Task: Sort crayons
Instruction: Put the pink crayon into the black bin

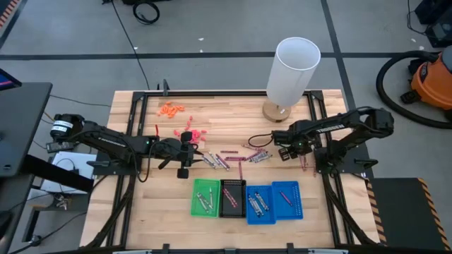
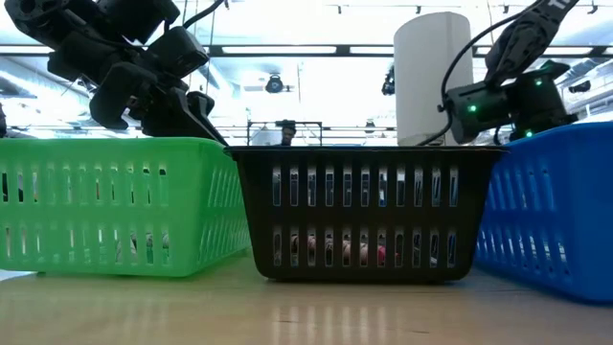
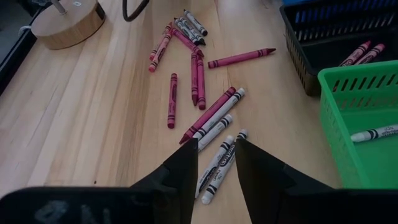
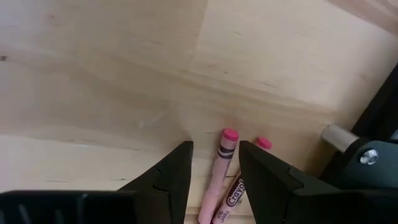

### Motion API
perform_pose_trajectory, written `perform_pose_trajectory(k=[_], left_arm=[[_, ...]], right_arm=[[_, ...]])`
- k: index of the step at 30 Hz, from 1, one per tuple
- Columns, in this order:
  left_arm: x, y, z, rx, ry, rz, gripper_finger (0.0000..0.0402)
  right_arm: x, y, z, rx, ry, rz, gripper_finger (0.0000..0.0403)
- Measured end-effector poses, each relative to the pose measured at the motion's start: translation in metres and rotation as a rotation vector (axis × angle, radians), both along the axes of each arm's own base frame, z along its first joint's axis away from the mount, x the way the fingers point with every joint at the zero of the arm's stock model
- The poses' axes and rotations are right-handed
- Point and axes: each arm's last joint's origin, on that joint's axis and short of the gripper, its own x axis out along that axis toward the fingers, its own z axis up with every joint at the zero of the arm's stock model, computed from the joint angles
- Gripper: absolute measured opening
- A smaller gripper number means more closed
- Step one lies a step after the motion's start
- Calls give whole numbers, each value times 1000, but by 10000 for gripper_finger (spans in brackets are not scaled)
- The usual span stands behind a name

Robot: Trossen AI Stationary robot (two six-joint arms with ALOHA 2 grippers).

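Loose crayons [image 1: 226, 159], grey, maroon and pinkish-red, lie flat on the wooden table between the two arms; the left wrist view shows them spread out [image 3: 196, 93]. My left gripper [image 1: 185, 152] stands open at their left end, a pair of grey crayons [image 3: 219, 163] showing in the gap between its fingers [image 3: 216, 171]. My right gripper [image 1: 302, 154] points steeply down, open, near the right-hand frame rail. A pink crayon [image 4: 219, 171] lies on the table in line with the gap between its fingers [image 4: 215, 158], and another one [image 4: 239, 186] lies beside it. Whether either gripper touches a crayon cannot be told.
Four small trays stand side by side near the front edge: green [image 1: 206, 197], black [image 1: 233, 197] and two blue [image 1: 260, 204] [image 1: 287, 200], each holding crayons. A tall white cylinder on a round wooden base [image 1: 291, 70] stands at the far right. Orange bits [image 1: 171, 109] and coral-pink bits [image 1: 192, 134] lie far left.
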Motion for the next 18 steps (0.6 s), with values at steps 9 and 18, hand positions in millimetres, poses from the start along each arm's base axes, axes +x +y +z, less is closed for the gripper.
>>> perform_pose_trajectory(k=[9,18], left_arm=[[0,0,0,1,0,0,117],[0,0,0,1,0,-1,117]], right_arm=[[10,-1,3,17,-85,45,121],[22,1,3,20,-201,99,73]])
